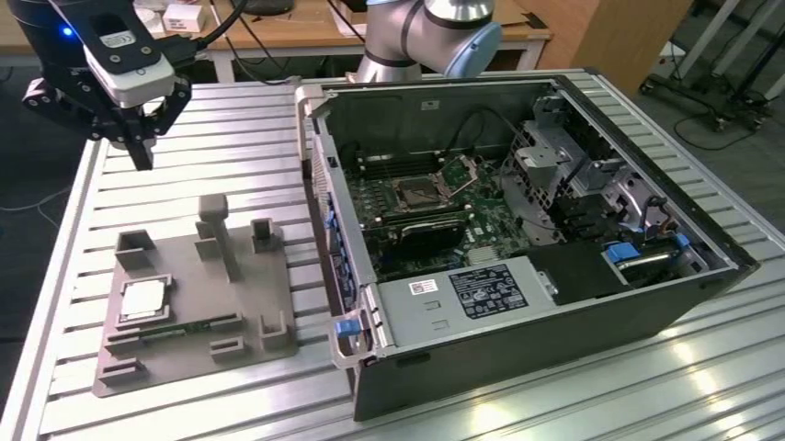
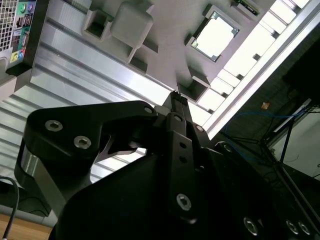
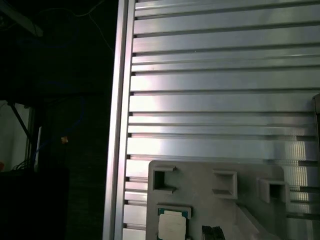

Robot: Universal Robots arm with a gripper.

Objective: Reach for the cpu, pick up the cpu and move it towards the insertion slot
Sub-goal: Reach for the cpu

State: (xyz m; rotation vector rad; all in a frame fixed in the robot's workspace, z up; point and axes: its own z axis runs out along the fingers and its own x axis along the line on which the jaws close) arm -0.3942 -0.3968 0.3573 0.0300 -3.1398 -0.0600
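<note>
The cpu (image 1: 142, 300) is a small silver square lying flat in a recess of the grey plastic tray (image 1: 233, 303), towards the exterior view's left. It also shows in both wrist views, cpu (image 2: 215, 36) and cpu (image 3: 172, 225). My gripper (image 1: 139, 154) hangs above the slatted table well behind the tray, pointing down, with its fingers together on nothing. In the second wrist view the gripper (image 2: 177, 98) tapers to one closed tip. The insertion slot (image 1: 424, 191) is a silver-framed socket on the motherboard inside the open computer case, with its bracket raised.
The open computer case (image 1: 540, 303) takes up the exterior view's right half of the slatted aluminium table (image 1: 209, 110). A green memory stick (image 1: 184, 329) lies in the tray near the cpu. Upright grey posts (image 1: 213, 216) rise from the tray. The arm's base (image 1: 417, 41) stands behind the case.
</note>
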